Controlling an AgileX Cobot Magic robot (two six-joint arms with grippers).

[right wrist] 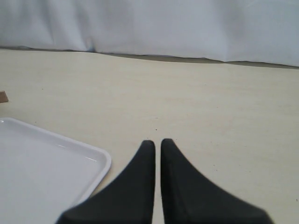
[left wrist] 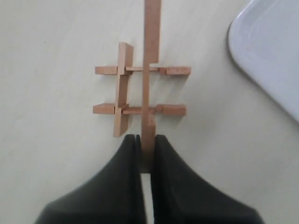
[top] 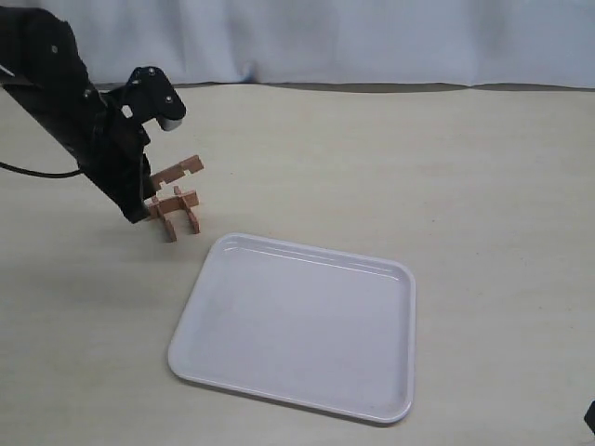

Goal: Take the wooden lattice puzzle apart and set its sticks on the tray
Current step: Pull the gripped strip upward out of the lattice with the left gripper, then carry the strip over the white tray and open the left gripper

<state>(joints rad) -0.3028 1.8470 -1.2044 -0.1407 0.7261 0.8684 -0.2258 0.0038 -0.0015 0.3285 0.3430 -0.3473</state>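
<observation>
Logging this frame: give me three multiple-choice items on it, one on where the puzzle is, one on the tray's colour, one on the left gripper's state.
1. Where is the wooden lattice puzzle?
A. outside the tray, at the left gripper
B. in the middle of the tray
C. at the table's far edge

2. What colour is the tray?
A. red
B. white
C. black

3. The left gripper is:
A. open above the puzzle
B. shut on the tray's rim
C. shut on one stick

Answers:
1 A: the exterior view shows the puzzle past the tray's corner, by the left arm.
2 B: the tray is plain white in every view.
3 C: the left wrist view shows the fingers pinching the end of one stick.
</observation>
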